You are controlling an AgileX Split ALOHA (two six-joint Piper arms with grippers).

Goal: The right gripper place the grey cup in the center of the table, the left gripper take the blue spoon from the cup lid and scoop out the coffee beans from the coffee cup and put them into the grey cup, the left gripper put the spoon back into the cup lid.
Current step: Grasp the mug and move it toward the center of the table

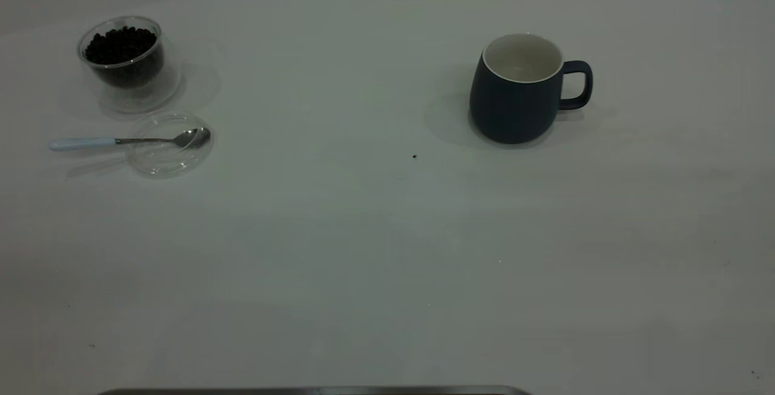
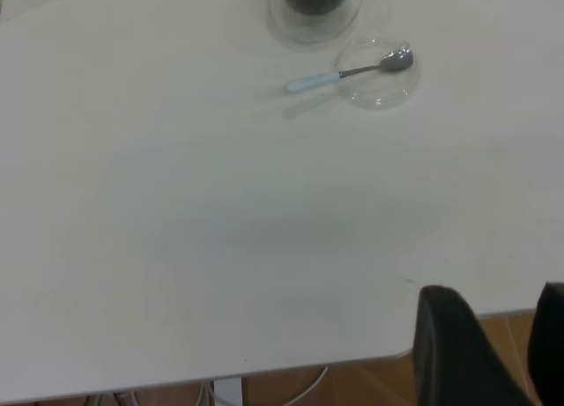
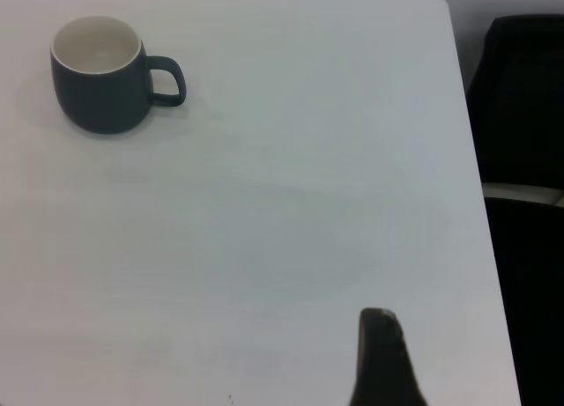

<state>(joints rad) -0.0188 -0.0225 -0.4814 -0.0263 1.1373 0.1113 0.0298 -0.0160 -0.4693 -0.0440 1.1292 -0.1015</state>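
1. The large plain white worktop [image 1: 363,249] carries every object, and the dark blue-grey matte mug [image 1: 514,95] with its off-white inside serves here as the landmark.
2. That mug stands upright on the right half of the worktop, its loop handle pointing away from the other objects, and its inside looks empty.
3. Well apart from the mug, toward the far left corner of the worktop, stands the short clear double-walled glass cup [image 1: 128,62], upright and holding many dark brown-black coffee beans [image 1: 121,45].
4. Just in front of the glass cup, equally far from the mug, lies the flat round clear lid [image 1: 169,146] with a raised rim.
5. The small teaspoon [image 1: 130,140] with a pale blue handle rests across that lid, its shiny metal bowl over the lid's edge nearer the mug and its handle pointing away from the mug, past the lid's rim.
6. A tiny dark speck [image 1: 415,156] sits on the worktop just in front of the mug, toward the lid.
7. The left claw [image 2: 507,353] hangs over the worktop's edge, far from the spoon, with its two dark fingers standing apart and nothing between them.
8. The right claw [image 3: 381,358] hovers well away from the mug; only one dark finger shows, so I cannot tell its spread.
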